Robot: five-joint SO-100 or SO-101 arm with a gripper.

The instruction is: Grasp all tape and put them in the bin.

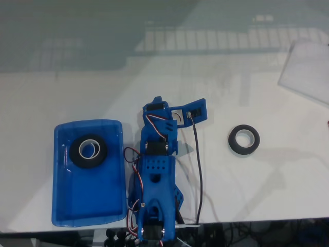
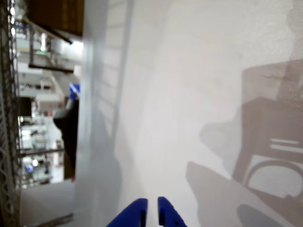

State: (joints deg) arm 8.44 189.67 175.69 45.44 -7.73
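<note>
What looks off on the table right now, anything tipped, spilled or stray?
Nothing is spilled or damaged. One tape roll lies flat in the bin; the other tape roll sits flat on the table, right of the arm in the fixed view. The gripper holds nothing.

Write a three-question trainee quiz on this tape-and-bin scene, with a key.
1. True or false: one tape roll already lies inside the bin.
2. In the fixed view, the loose tape roll lies on the white table: A) left of the arm, B) right of the arm, C) inside the bin.
3. In the wrist view, the gripper holds ____.

Key: 1 true; 2 B; 3 nothing, its blue fingertips stand nearly together over bare table.
</note>
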